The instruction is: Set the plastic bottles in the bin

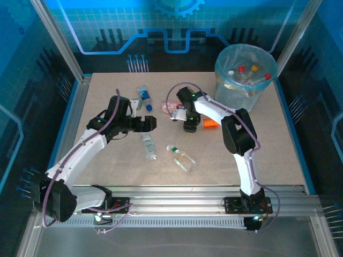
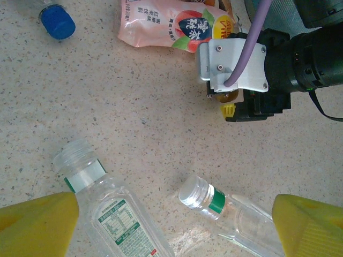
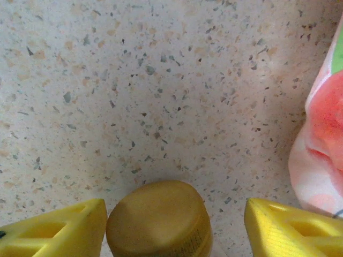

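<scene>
right gripper (image 3: 174, 227) fingers apart, gold-capped bottle (image 3: 158, 214) between them, close against the left finger; pink bottle (image 3: 321, 144) just right. left gripper (image 2: 171, 230) spread wide above the green-labelled bottle (image 2: 118, 214) and white-capped bottle (image 2: 236, 211). bin (image 1: 236, 91) stands beyond the right gripper at the desk (image 1: 107, 166) corner.

At the upper right of the frame, a tall round translucent grey bin with a light blue liner (image 1: 221, 72) holds several capped bottles (image 1: 247, 78). Mid-frame on the speckled beige tabletop (image 1: 278, 155), the left gripper (image 1: 150, 124) sits just above a clear lying bottle (image 1: 148, 147). The right gripper (image 1: 188, 126) is between a pink-labelled bottle (image 1: 170, 110) and an orange-labelled bottle (image 1: 210, 123). A second clear bottle (image 1: 182, 159) lies lower centre.
</scene>
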